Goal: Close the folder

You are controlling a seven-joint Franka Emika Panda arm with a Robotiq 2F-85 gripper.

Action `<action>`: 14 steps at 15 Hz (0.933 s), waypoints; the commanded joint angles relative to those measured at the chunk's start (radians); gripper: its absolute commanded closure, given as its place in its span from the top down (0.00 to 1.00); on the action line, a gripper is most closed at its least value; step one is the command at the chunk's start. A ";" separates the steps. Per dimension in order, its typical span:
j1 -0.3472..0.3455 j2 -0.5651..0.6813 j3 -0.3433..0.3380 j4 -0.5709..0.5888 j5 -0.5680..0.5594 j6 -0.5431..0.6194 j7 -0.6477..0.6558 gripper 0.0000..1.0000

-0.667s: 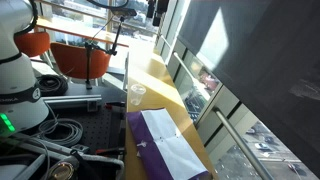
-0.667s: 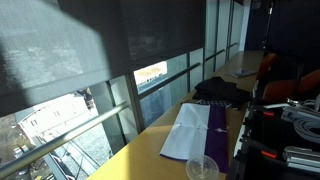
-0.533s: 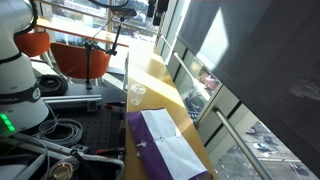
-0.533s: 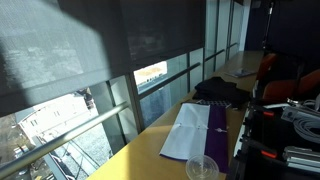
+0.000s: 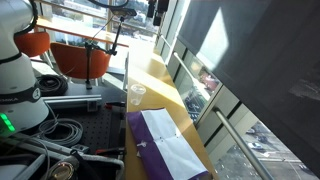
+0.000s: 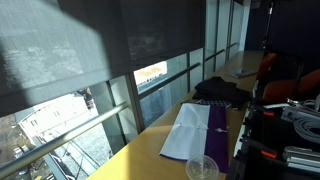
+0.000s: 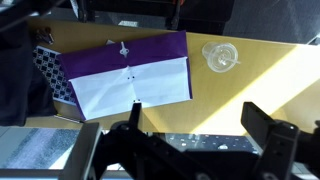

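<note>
Folder [image 7: 150, 52], thin and purple, lies open with white sheets, clear cup [image 7: 220, 55] at its three o'clock on yellow tabletop [image 7: 265, 85], my gripper [image 7: 200, 140] with fingers spread apart.

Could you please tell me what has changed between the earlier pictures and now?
Nothing visibly changed. The folder lies open with white sheets showing, the cup stands beside it, and the gripper hangs open above, holding nothing.
</note>
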 commanded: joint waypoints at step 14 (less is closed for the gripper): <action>-0.180 0.582 -0.048 -0.055 -0.236 0.644 0.002 1.00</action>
